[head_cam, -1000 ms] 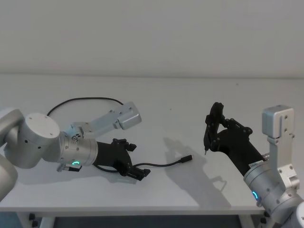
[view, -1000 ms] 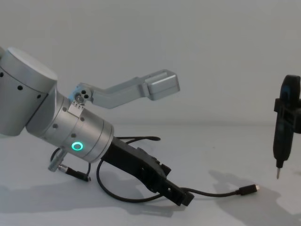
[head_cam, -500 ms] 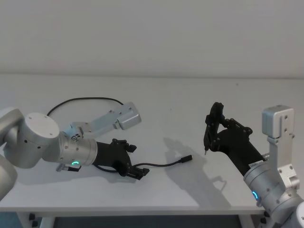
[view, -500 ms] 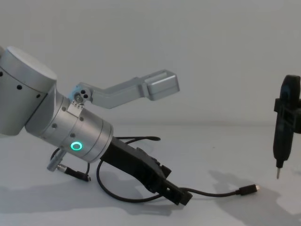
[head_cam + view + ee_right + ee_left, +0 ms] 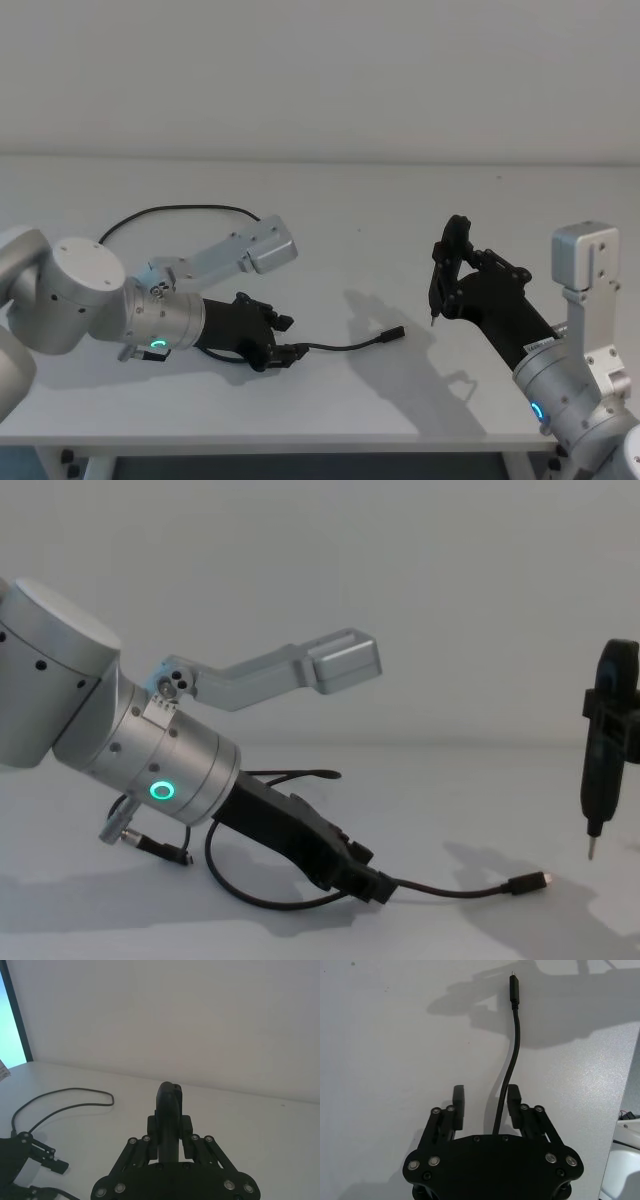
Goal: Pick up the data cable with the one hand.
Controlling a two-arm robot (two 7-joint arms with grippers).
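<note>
Black cable (image 5: 512, 1055) lies flat on the white table (image 5: 330, 220). Its near plug (image 5: 513, 990) rests in the open towards the middle, and the far length loops back behind the left arm.

Change noted: over the last second the left gripper (image 5: 486, 1097) has drawn its fingers (image 5: 458, 1102) inward. They are narrower than before, and the tips sit a little further back along the cable. The wrist view shows the cable running between the two fingers, close against one and clear of the other. I judge the grip not yet made, with the jaws partly closed and a gap remaining. From the head view the fingers look closer together than that, so I hold this reading loosely.

In my judgement the cable is bracketed and closing can continue, with no lift until both pads bear on it.

Surroundings:
- A short lead (image 5: 160, 847) with a silver connector hangs by the left wrist. It must not be mistaken for the cable.
- The right gripper (image 5: 169, 1127) is parked well apart on the right, clamped on a slim pointed tool (image 5: 603, 750) held tip down above the table.
- Nothing stands between the left gripper and the cable.
</note>
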